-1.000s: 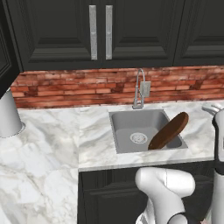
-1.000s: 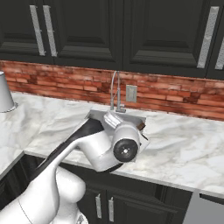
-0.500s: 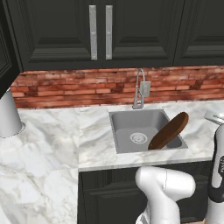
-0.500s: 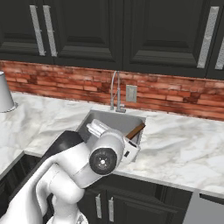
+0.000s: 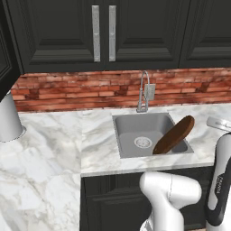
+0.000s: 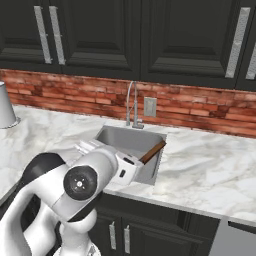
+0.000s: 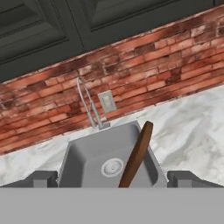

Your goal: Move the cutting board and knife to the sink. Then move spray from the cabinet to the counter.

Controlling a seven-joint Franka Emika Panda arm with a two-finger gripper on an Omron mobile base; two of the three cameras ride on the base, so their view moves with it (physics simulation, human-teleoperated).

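The brown cutting board [image 5: 173,134] leans in the steel sink [image 5: 135,126], its upper end resting on the right rim. In the hand view the cutting board [image 7: 138,153] slants up out of the sink [image 7: 83,153]. My gripper [image 7: 113,177] hangs in front of the sink, facing it, open, its fingertips [image 7: 43,178] far apart with nothing between them. The white hand [image 6: 125,167] sits over the counter's front edge. The dark wall cabinet [image 5: 101,31] above has its doors shut. The knife and the spray are out of view.
A faucet [image 5: 143,90] stands behind the sink against the red brick wall, with an outlet [image 6: 150,106] beside it. The white marble counter [image 5: 54,149] runs left to a grey cylinder [image 5: 9,117]. Dark drawers [image 6: 150,230] sit below.
My arm has swung: its big joint has moved left and lower in the right base view. The cutting board has stayed put and the gripper has stayed open.
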